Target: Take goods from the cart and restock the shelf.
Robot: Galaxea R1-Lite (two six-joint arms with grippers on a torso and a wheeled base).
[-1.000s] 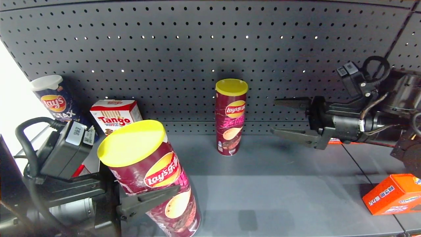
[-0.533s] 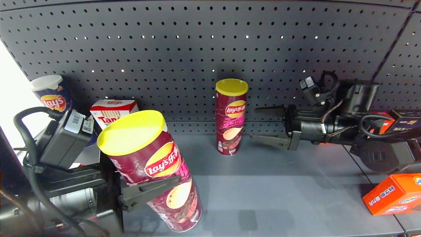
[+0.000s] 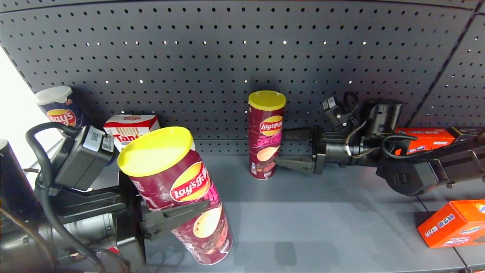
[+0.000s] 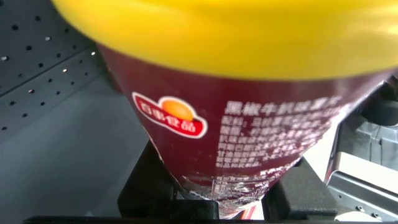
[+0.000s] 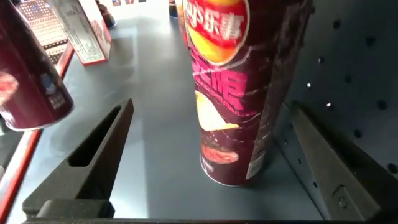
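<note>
Now on the grey shelf [image 3: 310, 220], backed by pegboard [image 3: 189, 45], a maroon chip can [image 3: 182, 197] with a yellow lid leans tilted at the lower left of the frame, clamped in the left pincer [image 3: 182, 212]. At centre, a second maroon can [image 3: 266, 136] stands upright near the pegboard. The right pincer [image 3: 280, 147] is spread wide, one finger on either side of it. An orange box [image 3: 451, 223] lies at lower right. A wafer box [image 3: 130, 129] and a blue can [image 3: 60, 110] sit at far left.
</note>
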